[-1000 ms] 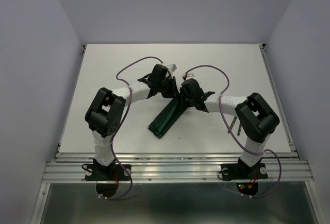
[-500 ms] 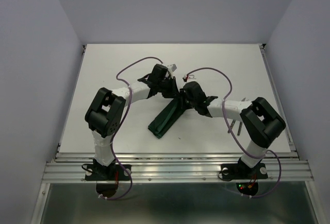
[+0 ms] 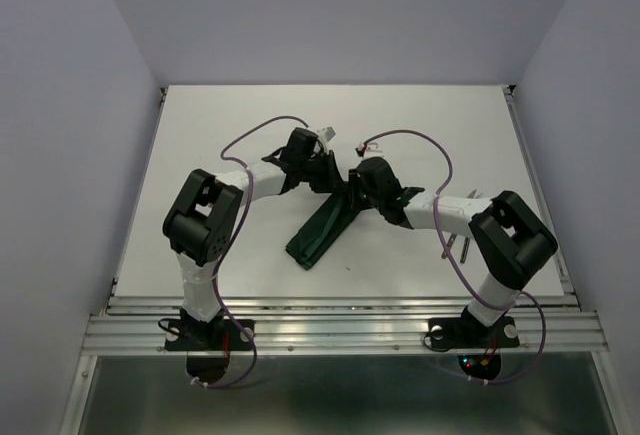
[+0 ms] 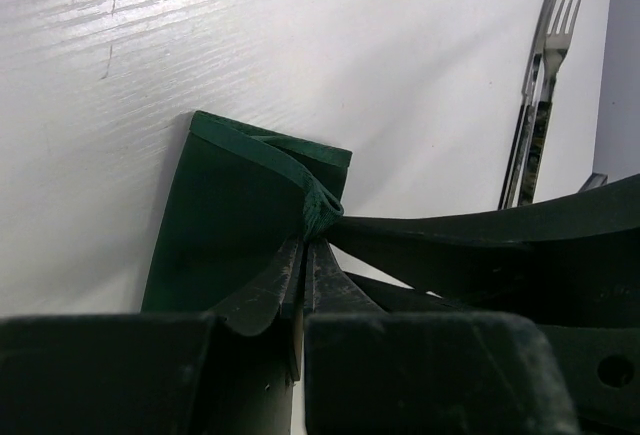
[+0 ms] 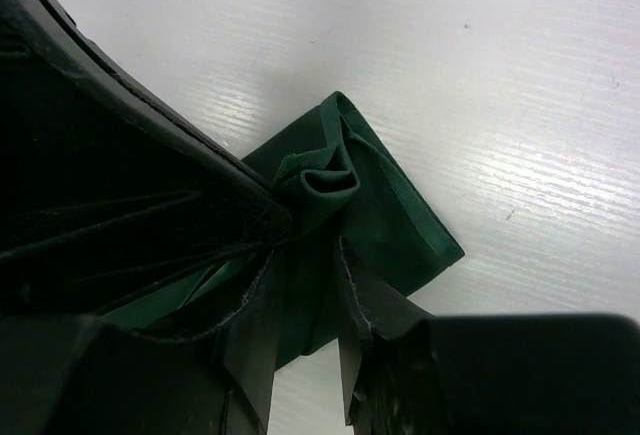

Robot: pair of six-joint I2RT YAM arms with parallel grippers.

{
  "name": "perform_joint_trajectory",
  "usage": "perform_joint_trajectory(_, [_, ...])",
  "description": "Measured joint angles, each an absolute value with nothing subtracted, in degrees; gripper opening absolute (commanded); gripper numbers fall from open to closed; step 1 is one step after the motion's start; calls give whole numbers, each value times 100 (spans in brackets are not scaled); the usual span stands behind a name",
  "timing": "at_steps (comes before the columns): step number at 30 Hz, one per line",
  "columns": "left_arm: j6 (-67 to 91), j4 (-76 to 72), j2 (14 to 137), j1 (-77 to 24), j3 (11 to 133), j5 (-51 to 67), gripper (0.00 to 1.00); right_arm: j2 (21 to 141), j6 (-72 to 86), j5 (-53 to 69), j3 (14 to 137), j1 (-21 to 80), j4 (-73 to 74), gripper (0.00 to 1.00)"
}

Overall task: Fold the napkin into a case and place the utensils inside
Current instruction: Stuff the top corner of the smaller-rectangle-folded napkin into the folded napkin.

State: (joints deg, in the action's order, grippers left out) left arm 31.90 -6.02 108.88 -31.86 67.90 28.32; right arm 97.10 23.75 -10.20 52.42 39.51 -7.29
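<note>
A: left side first, what's the left gripper doing?
B: left gripper (image 4: 310, 243) is at the far end of the case (image 3: 322, 227). Fingers are almost together, pinching a small bunched nub of the top cloth layer
A: and the case itself?
B: flat on the white table (image 3: 230, 115), a long narrow dark green strip lying diagonally. Its near end angles toward the left arm's side and its far end sits between the two grippers. In the left wrist view, layered folded edges show at the end by the pinch
A: right gripper?
B: right gripper (image 5: 305, 255) is on the right of the case's far end, tips just beside that same nub. Fingers are a narrow gap apart, green cloth shows through the gap, and the jaws are not closed on it
A: utensils?
B: fork (image 4: 556, 55) and knife (image 4: 540, 45) lie side by side, touching or nearly, well apart to the right of the case and outside it. In the top view the right arm's elbow hides most of them, only the ends show
</note>
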Motion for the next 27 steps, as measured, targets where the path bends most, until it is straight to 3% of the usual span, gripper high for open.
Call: perform_joint_trajectory(27, [3310,-751,10888,-3175,6709,2976,0,10171,2224,-1332,5253,4021,-738,30])
